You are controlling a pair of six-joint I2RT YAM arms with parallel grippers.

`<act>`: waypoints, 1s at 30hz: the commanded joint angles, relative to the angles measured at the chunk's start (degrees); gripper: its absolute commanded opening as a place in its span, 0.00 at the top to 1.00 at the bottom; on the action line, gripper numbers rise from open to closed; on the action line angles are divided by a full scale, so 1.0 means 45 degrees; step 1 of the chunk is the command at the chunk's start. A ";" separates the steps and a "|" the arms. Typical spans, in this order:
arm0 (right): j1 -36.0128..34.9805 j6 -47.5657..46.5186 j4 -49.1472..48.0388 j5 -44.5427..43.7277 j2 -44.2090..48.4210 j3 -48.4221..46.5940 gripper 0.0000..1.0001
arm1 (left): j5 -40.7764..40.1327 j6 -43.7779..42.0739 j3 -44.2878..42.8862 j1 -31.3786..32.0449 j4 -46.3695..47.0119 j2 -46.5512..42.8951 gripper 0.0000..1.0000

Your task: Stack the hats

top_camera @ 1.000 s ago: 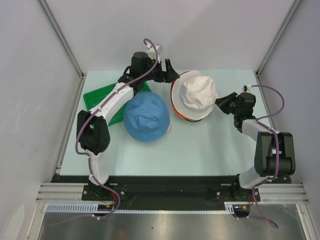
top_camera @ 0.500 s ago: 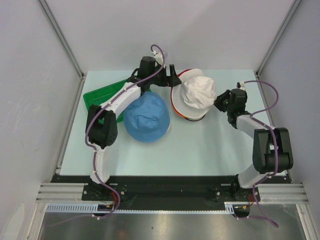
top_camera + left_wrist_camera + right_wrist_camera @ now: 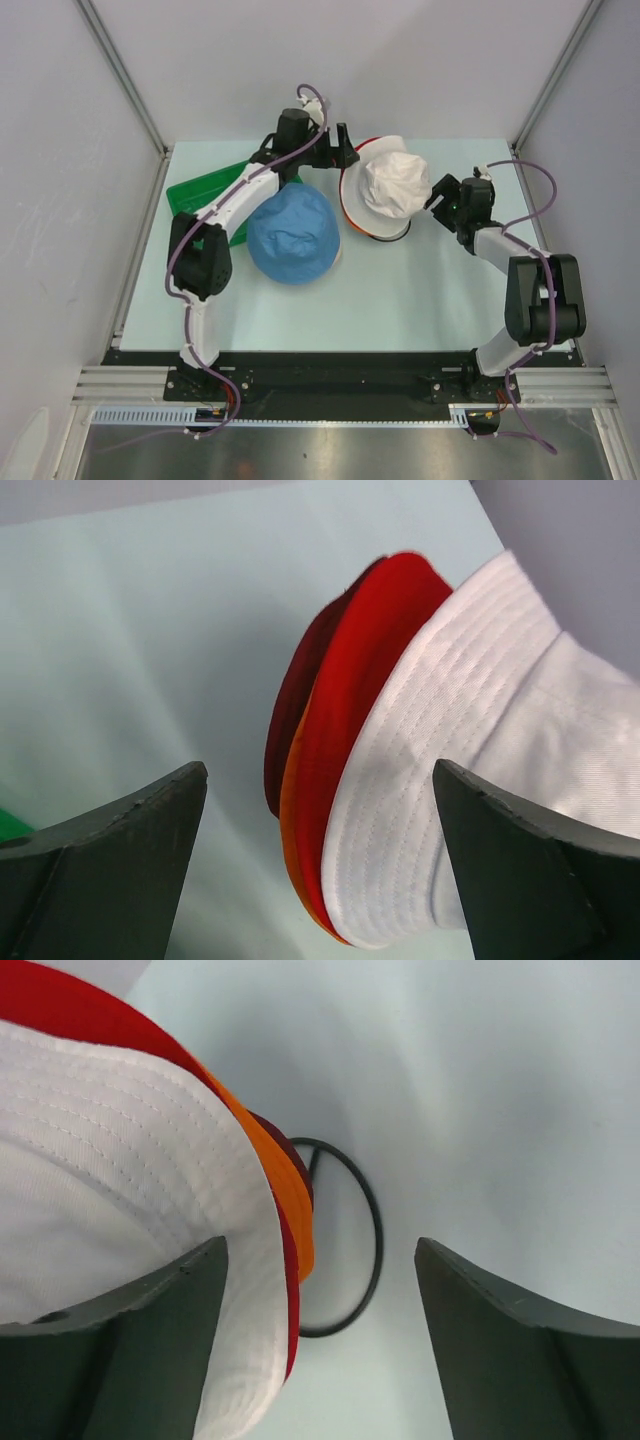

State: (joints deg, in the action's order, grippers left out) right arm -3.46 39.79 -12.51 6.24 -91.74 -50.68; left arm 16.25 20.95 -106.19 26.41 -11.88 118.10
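A white hat (image 3: 392,188) tops a stack of hats at the back middle of the table. In the left wrist view its brim (image 3: 420,780) lies over a red hat (image 3: 360,680), an orange hat (image 3: 292,805) and a maroon hat (image 3: 290,705). My left gripper (image 3: 347,158) is open at the stack's left rear, and these brims stand loosely between its fingers (image 3: 110,870). My right gripper (image 3: 436,195) is open at the stack's right side, the white brim (image 3: 130,1160) beside its left finger. A light blue hat (image 3: 293,232) lies alone, left of the stack.
A green tray (image 3: 200,192) sits at the back left, partly under my left arm. A black wire ring (image 3: 378,1231) shows under the stack on the table. Grey walls and metal posts close in the back and sides.
My right gripper has opened and let go of the white hat's brim. My left arm moved down a little, keeping its open gripper at the stack. The white hat shifted slightly left.
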 commanded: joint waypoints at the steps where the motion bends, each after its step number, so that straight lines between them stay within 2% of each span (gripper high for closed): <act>1: 0.0378 -0.1008 0.1040 -0.0429 0.1577 -0.0068 0.16 | -0.0875 -0.0475 -0.1280 0.0048 0.0180 -0.1752 0.00; 2: 0.0418 -0.1088 0.1236 -0.0507 0.1811 -0.0067 0.10 | -0.1090 -0.0573 -0.1633 0.0048 0.0005 -0.1908 0.00; 6: 0.1140 -0.1536 0.2717 -0.1072 0.3467 0.0108 0.09 | -0.2787 -0.1275 -0.3274 0.0009 -0.1477 -0.2434 0.00; 8: 0.1453 -0.1926 0.3462 -0.1366 0.4154 0.0245 0.09 | -0.3649 -0.1335 -0.3278 -0.0263 -0.1773 -0.2922 0.00; 9: 0.1511 -0.2122 0.4025 -0.2102 0.4969 0.0284 0.09 | -0.4037 -0.1239 -0.3045 -0.0458 -0.1987 -0.3544 0.00; 12: 0.1648 -0.2804 0.4730 -0.3160 0.6262 0.0596 0.08 | -0.4158 -0.0809 -0.0979 -0.1608 -0.1679 -0.4776 0.00; 13: 0.1668 -0.3001 0.4830 -0.3338 0.7079 0.0674 0.08 | -0.4139 -0.0653 0.0459 -0.2366 -0.1580 -0.5709 0.00; 15: 0.1707 -0.3429 0.5182 -0.3710 0.7767 0.0811 0.08 | -0.3847 -0.0165 0.2047 -0.3229 -0.1230 -0.6709 0.00; 16: 0.1707 -0.3587 0.5222 -0.3769 0.8467 0.0870 0.08 | -0.3749 -0.0028 0.3757 -0.4122 -0.1053 -0.7894 0.00; 18: 0.1688 -0.3861 0.5339 -0.3925 0.9192 0.1103 0.08 | -0.3322 0.0285 0.5484 -0.5006 -0.0721 -0.9149 0.00; 19: 0.1668 -0.4094 0.5320 -0.4003 0.9525 0.1221 0.08 | -0.3338 0.0228 0.6962 -0.5629 -0.0700 -1.0316 0.00; 21: 0.1668 -0.4329 0.5164 -0.4160 1.0424 0.1668 0.08 | -0.3958 -0.0454 0.8202 -0.5811 -0.0932 -1.1572 0.00; 25: 0.1629 -0.4623 0.4988 -0.4258 1.1421 0.2294 0.08 | -0.3768 -0.0906 1.0720 -0.5772 -0.1675 -1.4228 0.00; 30: 0.1551 -0.4702 0.4714 -0.4238 1.2008 0.2901 0.08 | -0.3923 -0.1334 1.1956 -0.5753 -0.2750 -1.6999 0.00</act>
State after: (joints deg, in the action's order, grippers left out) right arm 3.90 20.67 9.98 -11.38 -39.05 -39.11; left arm -1.13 17.85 -54.48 0.40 -22.50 49.76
